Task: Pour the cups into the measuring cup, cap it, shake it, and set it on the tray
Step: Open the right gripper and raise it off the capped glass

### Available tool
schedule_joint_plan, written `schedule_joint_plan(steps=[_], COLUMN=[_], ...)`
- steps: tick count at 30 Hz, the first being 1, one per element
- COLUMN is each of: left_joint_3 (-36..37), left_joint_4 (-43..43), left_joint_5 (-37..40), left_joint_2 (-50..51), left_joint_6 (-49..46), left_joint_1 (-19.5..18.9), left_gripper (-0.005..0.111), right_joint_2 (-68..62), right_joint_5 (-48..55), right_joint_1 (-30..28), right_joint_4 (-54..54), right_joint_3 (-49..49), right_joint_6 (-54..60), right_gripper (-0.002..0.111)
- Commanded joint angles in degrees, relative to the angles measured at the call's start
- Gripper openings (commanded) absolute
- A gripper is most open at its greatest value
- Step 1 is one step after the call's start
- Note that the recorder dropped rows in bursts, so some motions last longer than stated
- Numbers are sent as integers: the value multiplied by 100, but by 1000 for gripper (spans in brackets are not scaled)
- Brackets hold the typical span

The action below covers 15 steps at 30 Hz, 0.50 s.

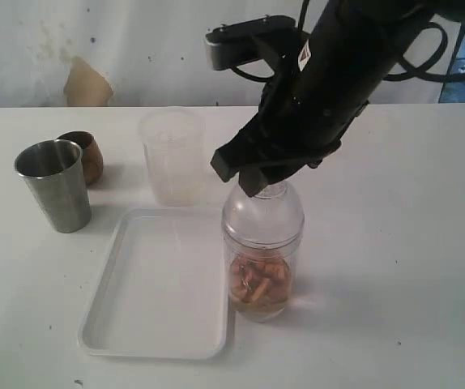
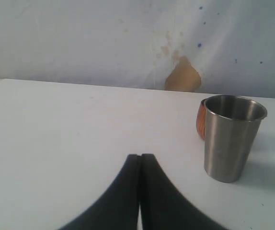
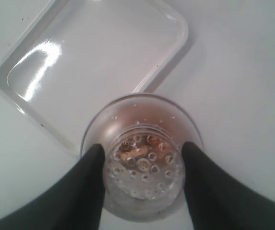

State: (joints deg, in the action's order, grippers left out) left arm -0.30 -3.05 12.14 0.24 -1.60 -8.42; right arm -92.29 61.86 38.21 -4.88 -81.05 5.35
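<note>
**Tabletop stock with capped measuring cup in the right gripper's hold**

Item 1. Measuring cup (image 1: pixel 261 279), one. It stood upright on the white table (image 1: pixel 394 243), just beside the right-hand rim of the tray and outside it. Whether it touched the rim could not be told. Brownish contents (image 1: pixel 257 284) lay in its lower part.

Item 2. Cap (image 1: pixel 262 217), one, clear dome, seated on the measuring cup. The right wrist view showed its neck top pierced with small holes.

Item 3. Right gripper (image 3: pixel 144 163), one. Its two dark fingers (image 3: pixel 92 184) were pressed against opposite sides of the cap's neck, jaws partway closed on it. In the exterior view the arm came down from the upper right and covered most of that neck.

Item 4. Tray (image 1: pixel 159 300), one, white, flat on the table in front of the cups.

Item 5. Cups of the task, two. The steel tumbler (image 1: pixel 54 185) stood upright at the far left. The copper-brown cup (image 1: pixel 87 154) sat just behind it, partly hidden by it.

Item 6. Frosted cup (image 1: pixel 172 158), one. It stood upright near the tray's far edge, between the tumbler pair and the right arm.

Item 7. Left gripper (image 2: pixel 140 159), one. Its jaws were pressed together on nothing, well above the table, near the tumbler.

Item 8. Wall (image 2: pixel 80 43), pale and stained, with one tan patch (image 2: pixel 183 76).
</note>
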Motion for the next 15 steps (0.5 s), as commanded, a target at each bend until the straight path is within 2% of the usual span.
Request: schedule_joint_plan(steps=[1,7,9,15], left_joint_3=[30,30,30,30], left_joint_4=[12,12,12,12], left_joint_5=[-59,-59,-59,-59], left_joint_2=[-24,-24,-24,-24], left_joint_6=[10,10,10,10], left_joint_1=[-7,-7,-7,-7], left_gripper=[0,0,0,0], right_joint_2=[-192,-107,-69,107], right_joint_5=[165,108,78,10], right_joint_1=[5,5,5,5], right_joint_4=[14,26,34,103], right_joint_3=[183,183,183,172], right_joint_6=[211,222,222,237], right_gripper=[14,43,50,52])
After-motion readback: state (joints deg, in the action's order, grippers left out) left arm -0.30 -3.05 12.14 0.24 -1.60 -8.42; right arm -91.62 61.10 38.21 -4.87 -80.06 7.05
